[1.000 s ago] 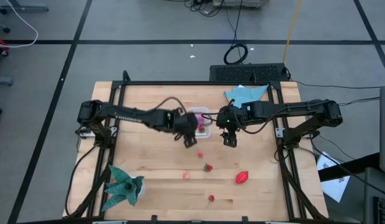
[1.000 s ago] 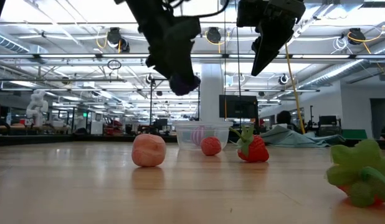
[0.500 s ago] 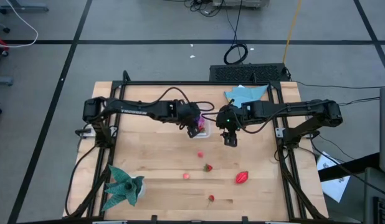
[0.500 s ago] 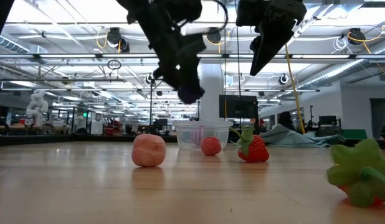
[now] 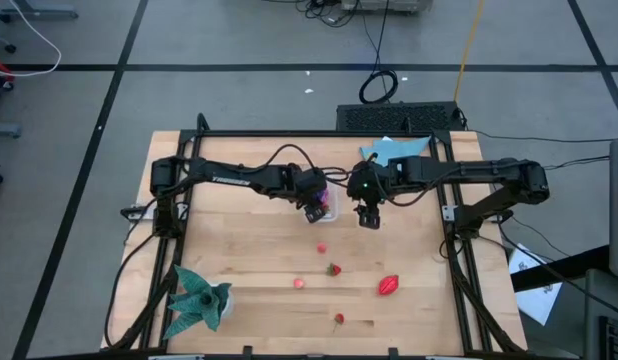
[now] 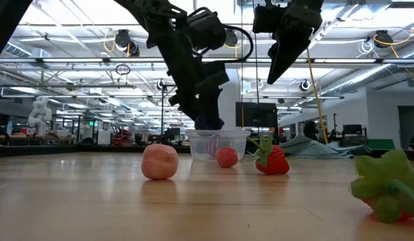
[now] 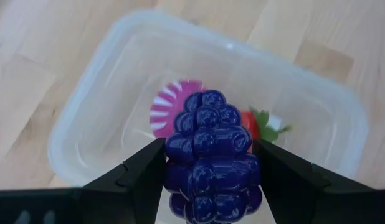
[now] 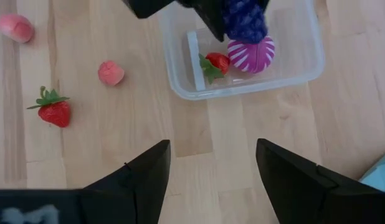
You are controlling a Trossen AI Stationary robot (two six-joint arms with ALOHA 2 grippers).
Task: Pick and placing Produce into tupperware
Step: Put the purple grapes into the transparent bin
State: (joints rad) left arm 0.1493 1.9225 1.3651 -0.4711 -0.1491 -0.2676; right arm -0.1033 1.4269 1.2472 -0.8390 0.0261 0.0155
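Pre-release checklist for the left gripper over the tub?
1. Left gripper shut on the purple grapes: ok.
2. Grapes over the tub, not the rim: ok in the left wrist view.
3. Room inside: only a pink striped fruit and a small strawberry in it: ok.
4. Right gripper open, empty, clear of the tub: ok.
5. Drop height above the tub floor: only a few cm.
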